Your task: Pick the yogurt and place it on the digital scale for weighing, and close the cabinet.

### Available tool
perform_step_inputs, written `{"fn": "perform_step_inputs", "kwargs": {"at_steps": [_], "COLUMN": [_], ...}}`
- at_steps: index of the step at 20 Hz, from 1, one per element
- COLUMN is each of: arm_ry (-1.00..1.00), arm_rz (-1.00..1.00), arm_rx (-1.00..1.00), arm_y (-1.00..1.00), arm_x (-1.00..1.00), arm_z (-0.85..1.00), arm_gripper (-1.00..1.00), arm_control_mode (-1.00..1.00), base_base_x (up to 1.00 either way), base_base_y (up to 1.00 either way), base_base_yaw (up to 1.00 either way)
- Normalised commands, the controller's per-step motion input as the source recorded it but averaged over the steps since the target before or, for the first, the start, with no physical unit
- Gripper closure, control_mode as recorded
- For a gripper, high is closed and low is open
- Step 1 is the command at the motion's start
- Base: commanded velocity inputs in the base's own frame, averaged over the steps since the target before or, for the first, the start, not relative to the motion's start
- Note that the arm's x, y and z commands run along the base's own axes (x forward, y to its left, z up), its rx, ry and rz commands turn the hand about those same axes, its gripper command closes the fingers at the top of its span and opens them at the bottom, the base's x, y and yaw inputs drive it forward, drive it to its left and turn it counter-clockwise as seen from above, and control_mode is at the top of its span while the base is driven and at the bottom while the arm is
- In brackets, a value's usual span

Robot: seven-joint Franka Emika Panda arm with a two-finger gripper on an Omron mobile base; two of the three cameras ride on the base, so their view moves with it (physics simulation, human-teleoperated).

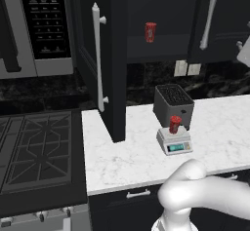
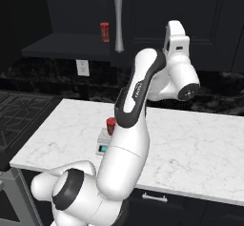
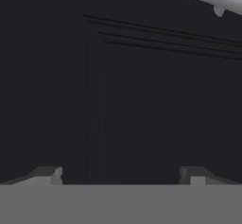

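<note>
Yogurt already set on digital scale, beside toaster. Cabinet left door swung wide open. Gripper fingers held apart, nothing gripped, faced at dark panelled door. Judged step: door closing; outer face best pushed steadily near handle.

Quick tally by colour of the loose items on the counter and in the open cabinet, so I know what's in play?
Red: 2, the yogurt on the digital scale and a slimmer red container on the cabinet shelf
Pale grey: 1, the digital scale
Black: 1, the toaster
Total: 4
</note>
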Motion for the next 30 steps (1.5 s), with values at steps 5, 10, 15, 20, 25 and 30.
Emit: {"fn": "perform_step_inputs", "kwargs": {"at_steps": [5, 10, 15, 20, 25, 30], "arm_ry": [-0.01, 0.01, -0.22, -0.25, -0.08, -0.07], "arm_rz": [0.00, 0.00, 0.00, 0.00, 0.00, 0.07], "arm_rx": [0.00, 0.00, -0.01, 0.00, -0.01, 0.02], "arm_y": [0.00, 0.00, 0.81, 0.95, 0.15, 0.29], "arm_x": [0.92, 0.97, -0.29, -0.67, -0.87, -0.92], "arm_z": [-0.10, -0.06, -0.34, -0.05, 0.38, -0.05], "arm_gripper": [-1.00, -1.00, -1.00, -1.00, -1.00, -1.00], "arm_control_mode": [-1.00, -1.00, -1.00, -1.00, -1.00, -1.00], "base_base_x": [0.00, 0.00, 0.00, 0.00, 0.00, 0.00], "base_base_y": [0.00, 0.00, 0.00, 0.00, 0.00, 0.00], "base_base_yaw": [0.00, 0.00, 0.00, 0.00, 0.00, 0.00]}}
